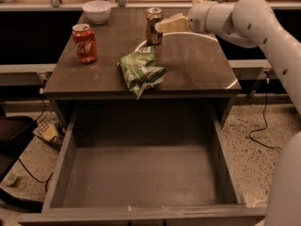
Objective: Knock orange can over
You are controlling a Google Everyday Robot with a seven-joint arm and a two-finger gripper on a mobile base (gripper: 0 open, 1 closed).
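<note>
Camera view: arm (254,14) stretched level, hand (160,26) at the upright orange can (151,33), grip indiscernible.

Orange can (154,26), upright, at twelve o'clock on the tabletop (197,65).
We note a dull orange-brown body and silver rim; the gripper (161,27) sits close at its three o'clock.

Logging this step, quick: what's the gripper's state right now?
Gripper: open or shut cannot be told; it is level with the upper half of the upright orange can, on the side away from the Coca-Cola can, not around it.
</note>
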